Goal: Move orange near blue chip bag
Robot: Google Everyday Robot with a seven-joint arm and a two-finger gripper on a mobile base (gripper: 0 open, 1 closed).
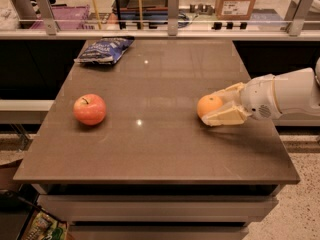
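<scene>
Seemingly gripper (210, 108), at right, clamps orange (207, 104); blue chip bag (105, 50) print unreadable.

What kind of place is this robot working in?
Probably an office snack area or a lab: a brown counter holding an apple, an orange and a blue chip bag, with a glass rail behind. The end effector is at the orange.

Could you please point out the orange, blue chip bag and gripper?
orange (207, 103), camera view, centre of skin.
blue chip bag (104, 50), camera view, middle of foil.
gripper (210, 109), camera view, mid-gap, at the orange.
</scene>
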